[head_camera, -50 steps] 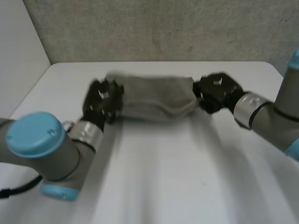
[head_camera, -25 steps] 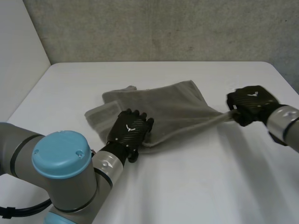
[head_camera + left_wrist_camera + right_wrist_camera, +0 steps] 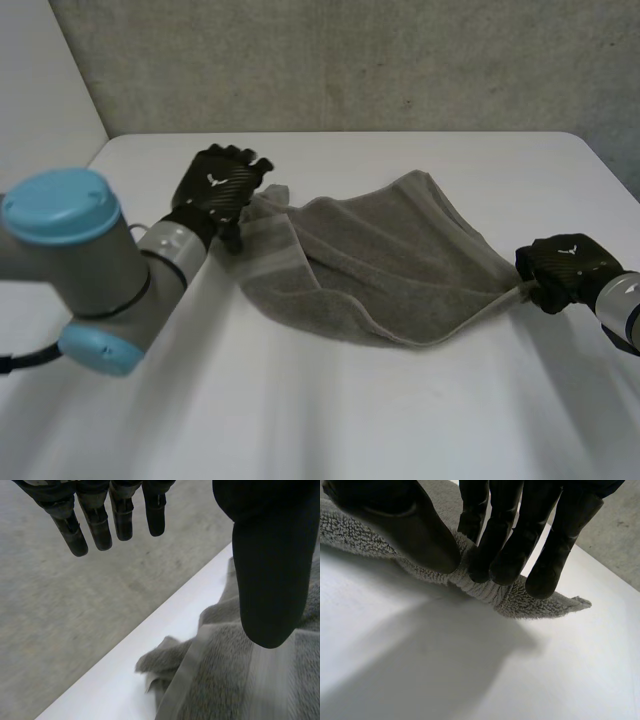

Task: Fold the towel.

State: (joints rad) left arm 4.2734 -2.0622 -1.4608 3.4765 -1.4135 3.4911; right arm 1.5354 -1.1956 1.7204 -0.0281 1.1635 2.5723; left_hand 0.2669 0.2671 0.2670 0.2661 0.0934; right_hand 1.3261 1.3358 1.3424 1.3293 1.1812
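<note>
We see the grey towel (image 3: 385,255) lying rumpled across the middle of the white desk (image 3: 330,420), one end bunched toward 10 o'clock and one corner drawn out in a taut strip toward 3 o'clock. Our left hand (image 3: 215,190) sits at the 10 o'clock end, by the towel's banded edge. In the left wrist view its fingers (image 3: 100,525) are straight and spread apart, holding nothing, and the thumb hangs over the banded edge; we cannot tell whether it touches the cloth. Our right hand (image 3: 565,272) is at 3 o'clock, well apart from the left. Its fingers (image 3: 510,545) and thumb pinch the towel's corner just above the desk, with the corner's tip poking out past the fingertips.
</note>
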